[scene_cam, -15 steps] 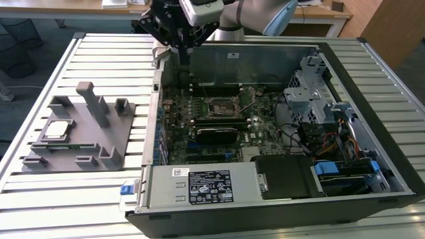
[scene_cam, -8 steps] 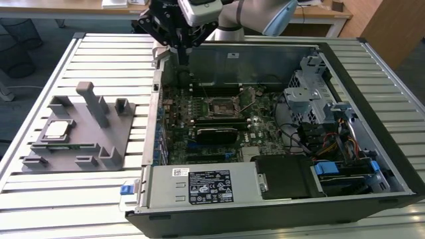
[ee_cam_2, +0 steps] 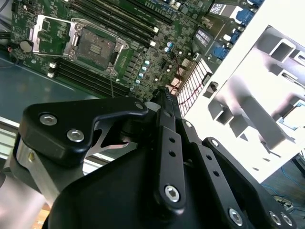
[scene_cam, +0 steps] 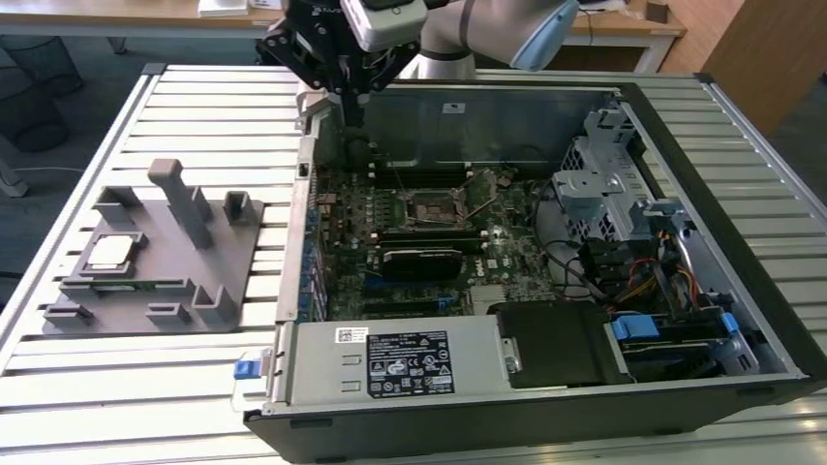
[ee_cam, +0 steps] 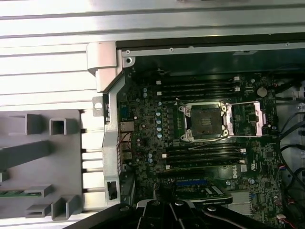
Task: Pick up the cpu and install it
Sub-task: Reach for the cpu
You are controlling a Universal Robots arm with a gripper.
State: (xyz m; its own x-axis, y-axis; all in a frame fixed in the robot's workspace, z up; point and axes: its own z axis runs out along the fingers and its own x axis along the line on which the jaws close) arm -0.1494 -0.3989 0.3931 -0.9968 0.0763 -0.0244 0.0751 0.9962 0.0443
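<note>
The claw (scene_cam: pixel 351 111), closed on nothing, hangs well apart from the small flat silver-topped square cpu (scene_cam: pixel 110 252): probably light, stiff, fragile; grip opposite edges.

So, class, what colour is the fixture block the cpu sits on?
Grey; the fixture block shows best in the exterior view.

Open computer case (scene_cam: pixel 517 421) on slatted table (scene_cam: pixel 168 387), green motherboard (scene_cam: pixel 517 218) inside, grey fixture (scene_cam: pixel 239 262) beside
</note>
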